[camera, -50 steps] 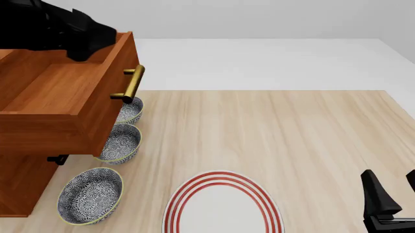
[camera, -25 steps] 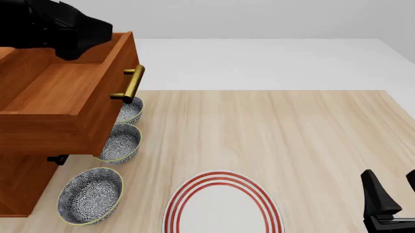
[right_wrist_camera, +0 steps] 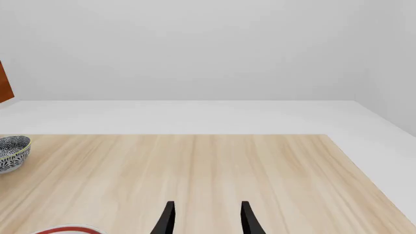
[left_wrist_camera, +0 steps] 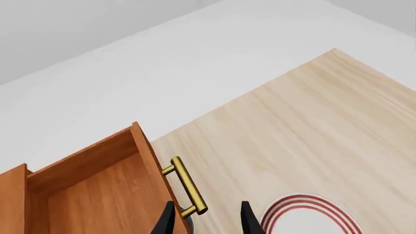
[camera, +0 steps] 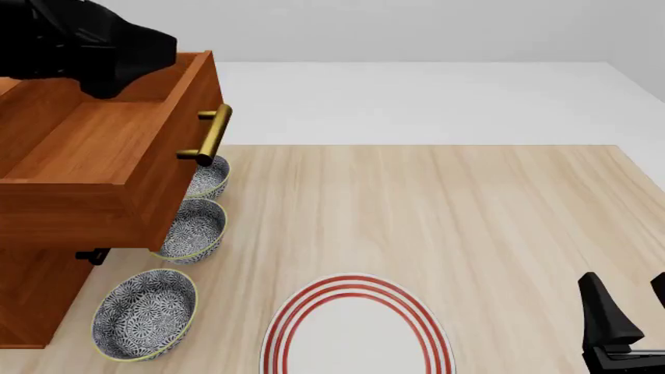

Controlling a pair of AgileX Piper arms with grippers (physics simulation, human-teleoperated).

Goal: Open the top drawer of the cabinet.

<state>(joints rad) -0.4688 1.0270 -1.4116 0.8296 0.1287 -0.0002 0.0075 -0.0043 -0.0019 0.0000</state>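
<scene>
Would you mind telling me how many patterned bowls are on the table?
3, in a row beside the cabinet: near bowl, middle bowl and far bowl, these two partly under the open top drawer, which may hide more.

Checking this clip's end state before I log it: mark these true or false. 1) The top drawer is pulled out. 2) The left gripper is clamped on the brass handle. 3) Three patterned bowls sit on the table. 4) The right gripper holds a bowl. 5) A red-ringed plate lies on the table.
1) True: the top drawer stands out from the cabinet.
2) False: the left gripper is open, off the brass handle.
3) True: patterned bowls.
4) False: the right gripper is open, holding nothing.
5) True: red-ringed plate.
</scene>
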